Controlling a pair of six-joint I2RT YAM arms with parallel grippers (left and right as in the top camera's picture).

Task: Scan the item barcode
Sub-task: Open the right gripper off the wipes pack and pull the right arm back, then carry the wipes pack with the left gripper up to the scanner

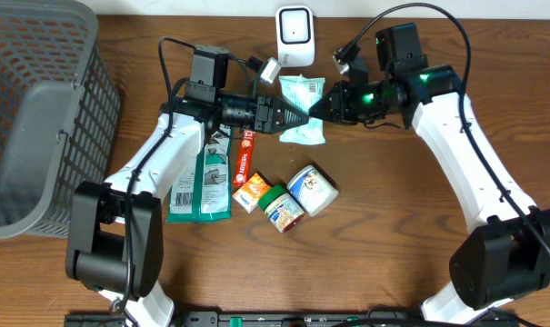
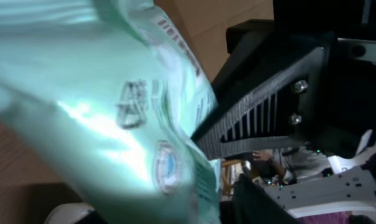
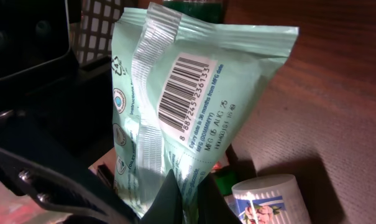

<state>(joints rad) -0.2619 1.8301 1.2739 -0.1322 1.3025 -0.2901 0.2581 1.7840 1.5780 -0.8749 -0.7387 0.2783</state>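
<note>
A mint-green packet (image 1: 302,91) hangs above the table between the two grippers, just in front of the white scanner (image 1: 295,36). My right gripper (image 1: 313,111) is shut on the packet's right edge. In the right wrist view the packet (image 3: 194,93) stands upright with its barcode (image 3: 184,93) facing that camera. My left gripper (image 1: 300,116) comes in from the left, its tips at the packet's side. In the left wrist view the packet (image 2: 100,112) fills the space between the jaws, blurred. One dark finger (image 2: 262,202) stands clear of it.
A grey mesh basket (image 1: 38,118) takes up the left side. Below the grippers lie a flat green pouch (image 1: 202,182), a red stick pack (image 1: 245,156), a small orange box (image 1: 252,191) and two round tubs (image 1: 284,207) (image 1: 313,189).
</note>
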